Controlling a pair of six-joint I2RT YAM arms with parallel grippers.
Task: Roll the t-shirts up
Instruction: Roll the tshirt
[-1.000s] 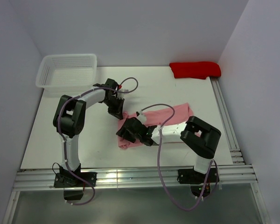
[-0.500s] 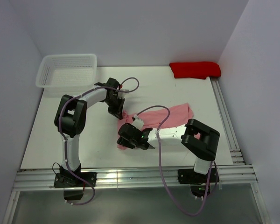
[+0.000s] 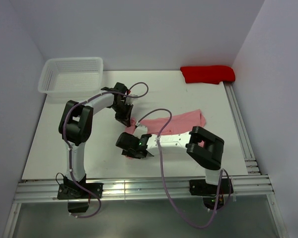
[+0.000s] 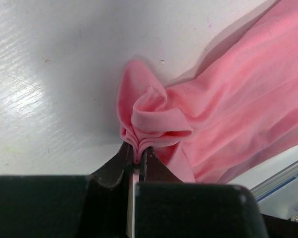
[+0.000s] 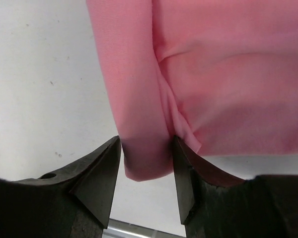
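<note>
Against the frame one second back, the right arm has swung left and nearer its base. Its right gripper [image 3: 132,150] now sits over the near-left end of the light-pink short-sleeved fabric t-shirt [image 3: 184,120], hiding most of the cloth that lay open there before. The purple cable loop above it has shifted left with it. The left gripper [image 3: 125,120] has not moved.

Jaws, left: the left gripper [image 4: 137,159] is pinched tight on a bunched corner of the t-shirt [image 4: 233,94], with the folds gathered just above the tips.

Jaws, right: the right gripper [image 5: 146,145] stands wide, astride a narrow folded edge of the t-shirt [image 5: 223,69]. The fold fills the gap between the two tips and is not squeezed thin.

The shirt lies mid-bench on the white bench [image 3: 59,144], stretched as a band from the left gripper towards the right.

The white plastic mesh basket [image 3: 72,60] stands at the far left corner, well apart from the shirt. We see only its mesh. A red folded cloth [image 3: 207,74] lies at the far right corner.
</note>
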